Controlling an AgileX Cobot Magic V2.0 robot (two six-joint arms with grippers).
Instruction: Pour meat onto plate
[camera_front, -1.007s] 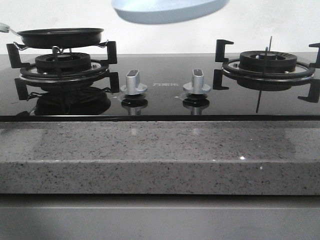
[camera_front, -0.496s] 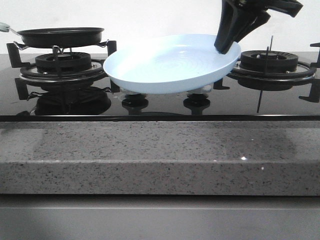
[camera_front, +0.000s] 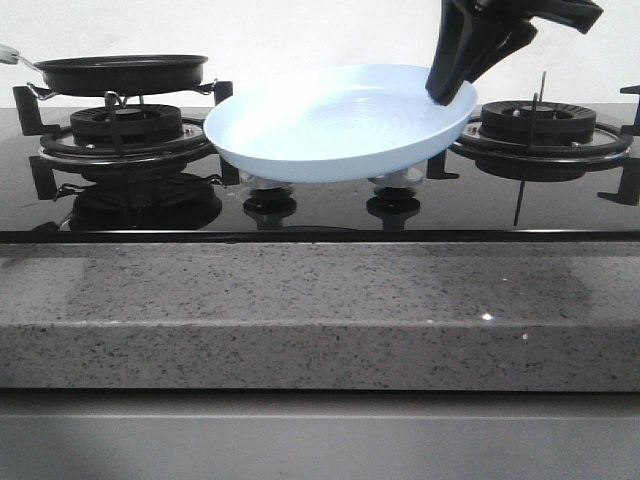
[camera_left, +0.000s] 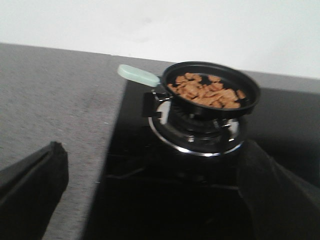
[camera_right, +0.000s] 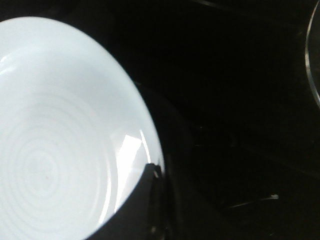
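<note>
The pale-blue plate (camera_front: 335, 125) hangs tilted just above the stove knobs, between the two burners. My right gripper (camera_front: 450, 92) is shut on the plate's right rim; the right wrist view shows the plate (camera_right: 55, 145) with a dark finger (camera_right: 137, 210) over its edge. The meat (camera_left: 206, 91), a heap of small tan pieces, lies in the black frying pan (camera_left: 212, 90) on the left burner; the front view shows that pan (camera_front: 120, 72) only from the side. My left gripper (camera_left: 150, 200) is open and empty, short of the pan, fingers wide apart.
The pan has a pale-green handle (camera_left: 138, 75) pointing out over the grey counter (camera_left: 50, 115). The right burner (camera_front: 540, 125) stands bare. Two silver knobs sit mostly hidden under the plate. A speckled stone ledge (camera_front: 320, 310) runs along the front.
The plate came down from the top of the front view with my right gripper on its rim, covering the knobs. In the last half second it lifted very slightly.
</note>
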